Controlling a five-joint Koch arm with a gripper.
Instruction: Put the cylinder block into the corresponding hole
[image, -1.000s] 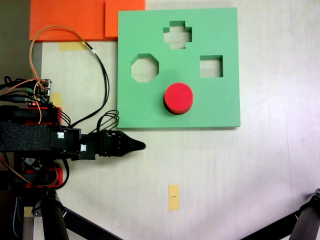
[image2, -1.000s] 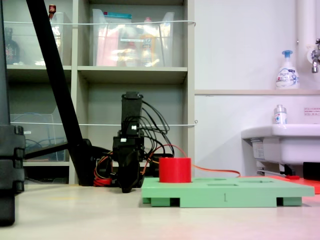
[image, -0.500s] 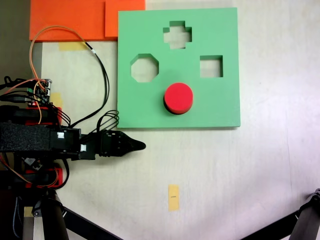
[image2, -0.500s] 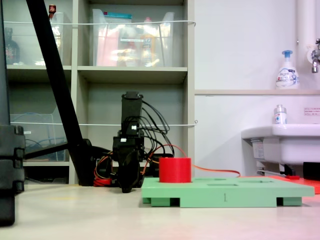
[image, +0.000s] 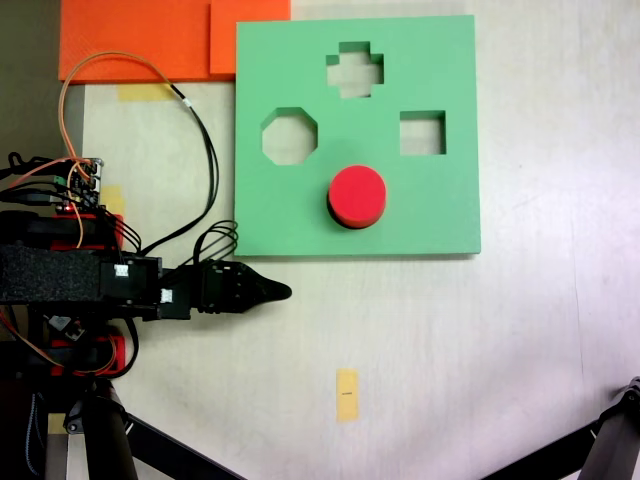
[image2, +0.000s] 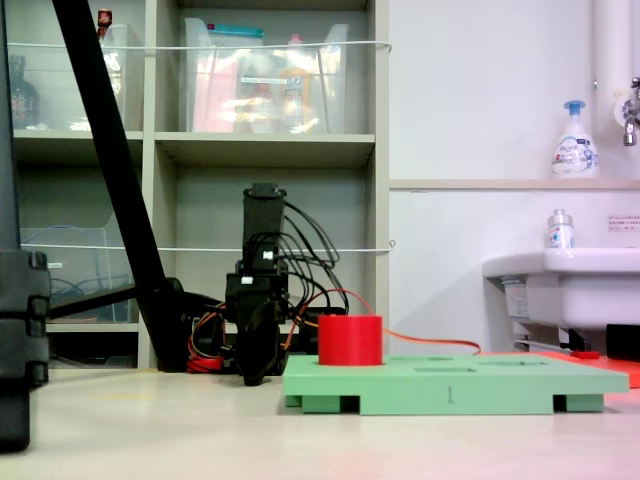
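Observation:
The red cylinder block (image: 357, 194) stands upright in the lower middle of the green foam board (image: 420, 215). From the side, the block (image2: 350, 340) rises above the board's top (image2: 450, 378). The circular hole is hidden under the block, so I cannot tell how deep the block sits. My gripper (image: 283, 291) rests low over the table, left of and below the board's lower left corner, well apart from the block. Its black jaws are part open with nothing between them. From the side, the gripper (image2: 254, 376) hangs close to the table just left of the board.
The board also has an octagonal cutout (image: 290, 137), a cross cutout (image: 355, 70) and a square cutout (image: 422, 133). Orange foam sheets (image: 140, 35) lie at the top left. Cables (image: 205, 160) loop between arm and board. A yellow tape strip (image: 347, 394) marks the table.

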